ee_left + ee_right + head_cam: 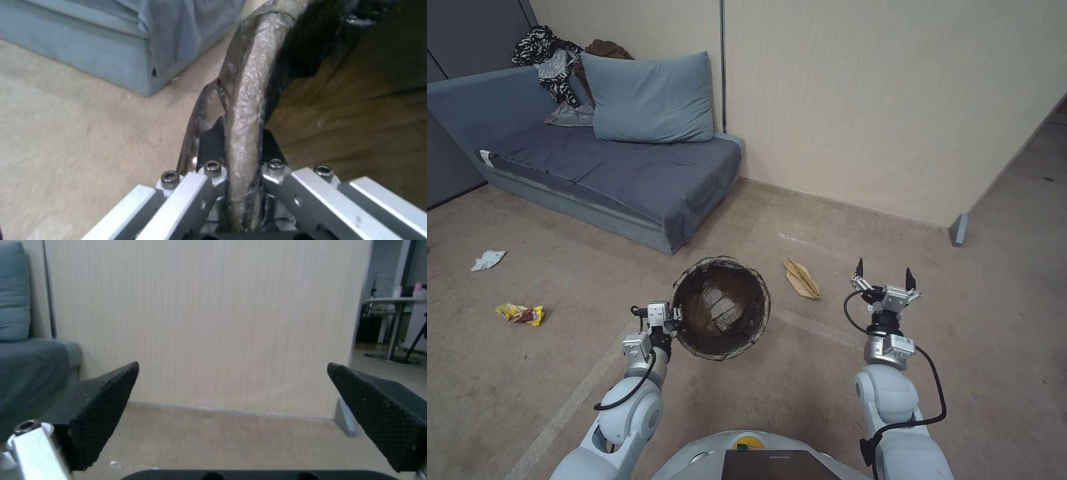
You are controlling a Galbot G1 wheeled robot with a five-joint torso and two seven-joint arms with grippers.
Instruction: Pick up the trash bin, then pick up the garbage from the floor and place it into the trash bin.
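Observation:
The trash bin (720, 307) hangs above the floor (760, 400), tipped so its dark-lined mouth faces the head camera. My left gripper (675, 315) is shut on its near-left rim; in the left wrist view the liner-wrapped rim (245, 110) runs between the black fingers (211, 140). My right gripper (884, 272) is held up, open and holding nothing, its fingertips (98, 406) spread wide toward the wall. Garbage lies on the carpet: a flat brown paper bag (802, 278) just left of the right gripper, a yellow-red wrapper (520, 313) and a white tissue (488, 259) at far left.
A blue-grey sofa bed (627, 173) with a pillow (650, 99) and heaped clothes (557, 60) stands at back left. A beige partition wall (894, 100) ends at a grey foot (958, 230) on the right, with open carpet beyond. Pale tape lines cross the floor.

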